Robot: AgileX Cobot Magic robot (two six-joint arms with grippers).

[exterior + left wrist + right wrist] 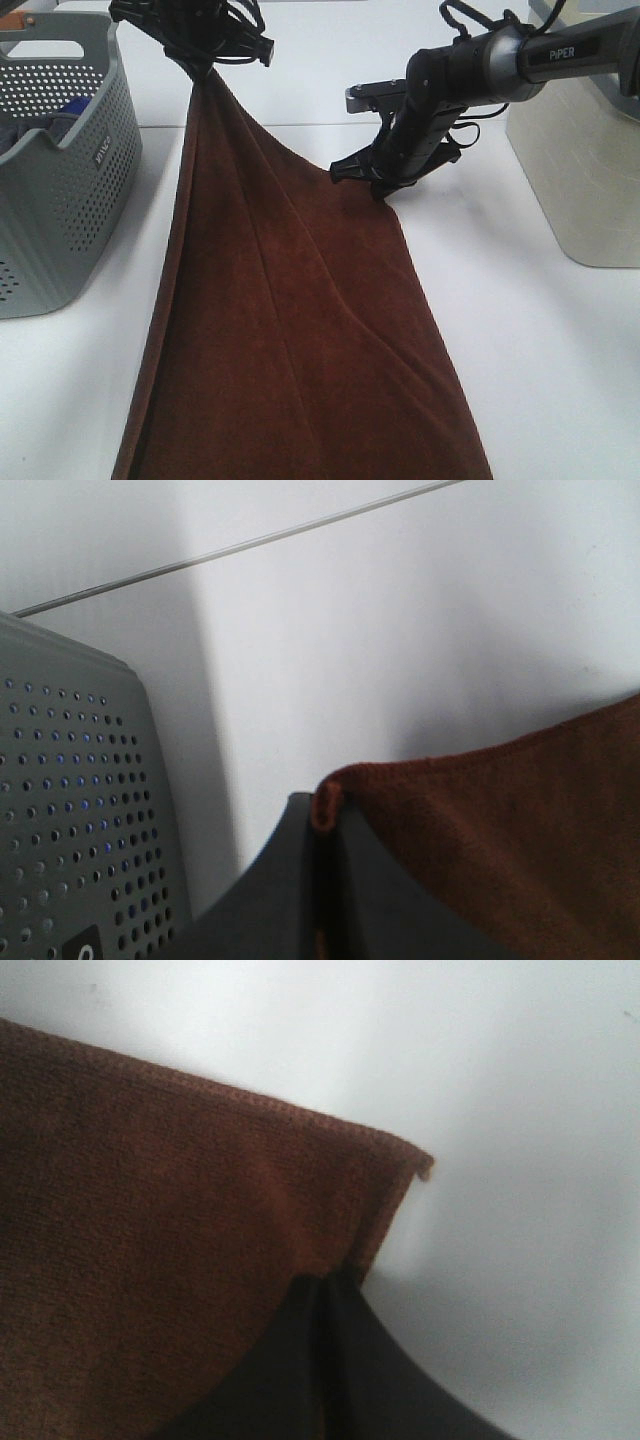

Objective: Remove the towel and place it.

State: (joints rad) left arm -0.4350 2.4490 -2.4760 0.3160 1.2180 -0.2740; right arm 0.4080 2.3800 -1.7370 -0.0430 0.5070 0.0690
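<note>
The towel [300, 330] is out of the grey basket [60, 170], draped over the table [540, 340]; left pincer [205, 68] and right pincer [385, 190] each clamp a far corner; next, probably lowering it flat and releasing.

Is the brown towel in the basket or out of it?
Out. The towel lies spread on the white table beside the grey basket, one corner lifted.

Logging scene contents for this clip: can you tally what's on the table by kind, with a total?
Brown towel: 1
Grey perforated basket: 1
Blue cloth item in the basket: 1
Beige container: 1
Total: 4
</note>
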